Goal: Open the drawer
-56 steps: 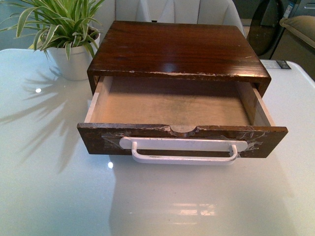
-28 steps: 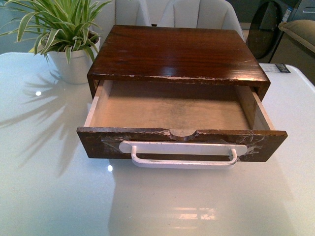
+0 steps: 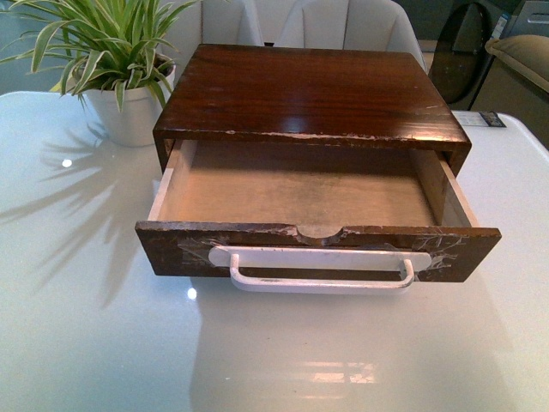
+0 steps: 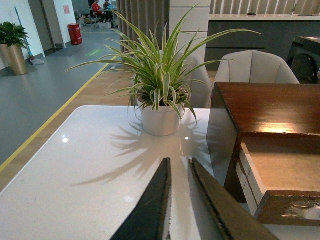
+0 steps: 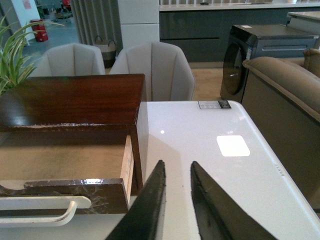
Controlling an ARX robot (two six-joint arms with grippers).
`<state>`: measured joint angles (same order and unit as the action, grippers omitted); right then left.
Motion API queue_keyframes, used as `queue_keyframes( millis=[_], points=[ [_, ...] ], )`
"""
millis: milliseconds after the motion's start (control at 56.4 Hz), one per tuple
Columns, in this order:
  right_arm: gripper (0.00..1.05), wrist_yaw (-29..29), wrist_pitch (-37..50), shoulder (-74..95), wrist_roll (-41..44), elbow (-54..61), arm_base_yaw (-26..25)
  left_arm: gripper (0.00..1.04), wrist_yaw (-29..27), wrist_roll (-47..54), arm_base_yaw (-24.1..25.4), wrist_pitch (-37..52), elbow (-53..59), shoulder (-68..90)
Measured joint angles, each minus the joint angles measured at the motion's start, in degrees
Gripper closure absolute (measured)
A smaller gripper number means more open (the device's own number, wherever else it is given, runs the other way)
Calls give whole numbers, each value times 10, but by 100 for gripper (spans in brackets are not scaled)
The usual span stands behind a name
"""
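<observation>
The dark-brown wooden drawer (image 3: pixel 317 249) stands pulled far out of its dark cabinet (image 3: pixel 309 90) on the white table. Its pale inside is bare, with a semicircular notch in the front edge. A long white bar handle (image 3: pixel 319 273) is taped on its front. Neither arm shows in the front view. My left gripper (image 4: pixel 178 165) is slightly open and empty, over the table to the left of the drawer (image 4: pixel 277 185). My right gripper (image 5: pixel 176 167) is slightly open and empty, over the table to the right of the drawer (image 5: pixel 70 192).
A potted spider plant in a white pot (image 3: pixel 129 103) stands at the cabinet's back left; it also shows in the left wrist view (image 4: pixel 161 117). Pale chairs (image 5: pixel 152 70) stand behind the table. A sofa (image 5: pixel 280 100) is beyond the table's right edge.
The front view shifted slightly between one second ago and half a second ago; since then nothing has visibly moved. The drawer stays pulled out.
</observation>
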<state>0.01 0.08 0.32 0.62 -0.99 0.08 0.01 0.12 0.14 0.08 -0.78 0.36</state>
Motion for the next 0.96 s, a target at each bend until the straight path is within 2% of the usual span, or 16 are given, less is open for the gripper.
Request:
queue_keyframes(
  millis=[355,390,408,443,958],
  points=[
    [20,0,0,0,0,0,0,18,0,0,0,0,0,0],
    [12,0,0,0,0,0,0,8,0,0,0,0,0,0],
    [8,0,0,0,0,0,0,7,0,0,0,0,0,0],
    [9,0,0,0,0,0,0,9,0,0,0,0,0,0],
    [9,0,0,0,0,0,0,8,0,0,0,0,0,0]
  ],
)
